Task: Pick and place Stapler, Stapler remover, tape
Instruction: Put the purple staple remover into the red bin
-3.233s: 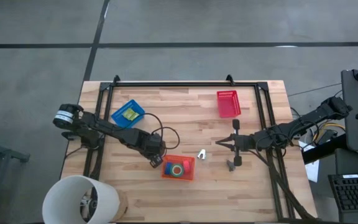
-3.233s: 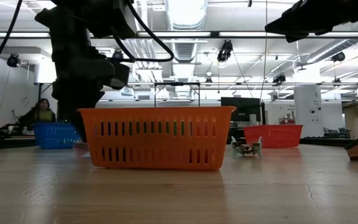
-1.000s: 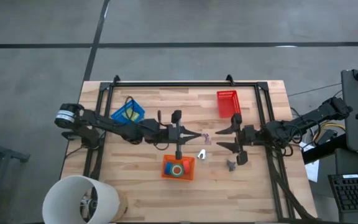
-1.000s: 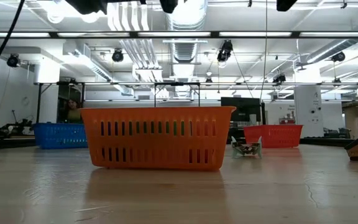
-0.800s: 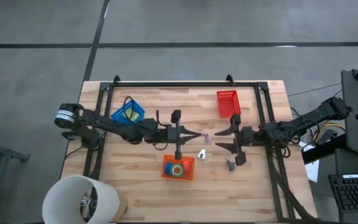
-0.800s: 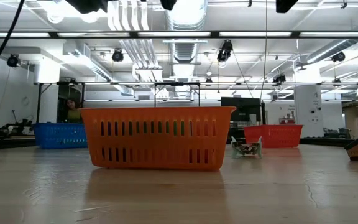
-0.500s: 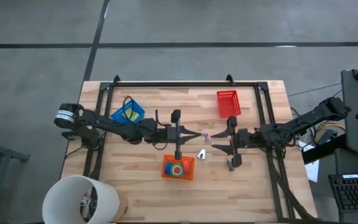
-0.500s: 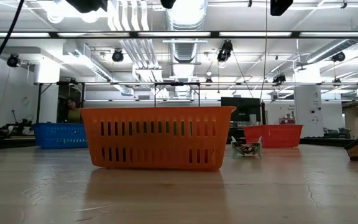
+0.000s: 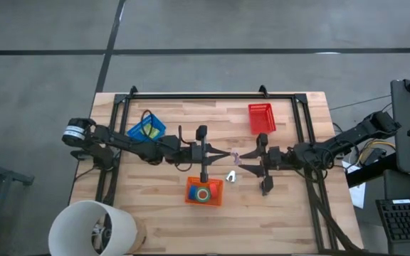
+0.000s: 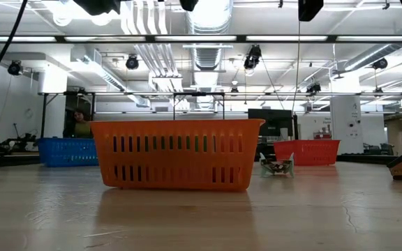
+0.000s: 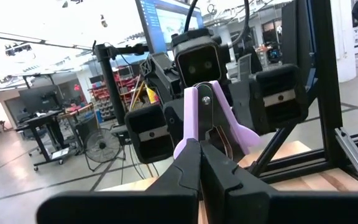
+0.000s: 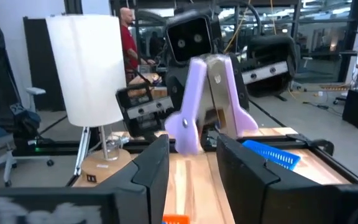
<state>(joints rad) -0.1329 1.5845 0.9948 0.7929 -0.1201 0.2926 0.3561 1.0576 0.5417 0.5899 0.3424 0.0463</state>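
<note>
Fingers of the left end effector (image 9: 228, 156) are pressed together on a pale purple stapler remover (image 9: 237, 157), which they hold in the air above the middle of the table (image 9: 297, 213). In the left wrist view the remover (image 11: 207, 118) stands up from between the closed fingertips. The right end effector (image 9: 250, 165) faces it from the other side; its two fingers (image 12: 151, 168) are apart, one on each side of the remover (image 12: 207, 102), and I cannot tell if they touch it already. Both arms reach in from the left and right edges of the table and meet near its centre.

Just below the meeting point, toward the near edge of the table, stands an orange basket (image 9: 191, 196) with a green tape roll (image 9: 203, 193) and a red object inside it. A small silver stapler (image 9: 230, 176) lies on the wood beside the basket's right side. A blue basket (image 9: 146, 129) sits near the far left corner and a red basket (image 9: 261, 118) near the far edge, to the right of the middle. In the low view the orange basket (image 10: 176, 155) fills the centre.
</note>
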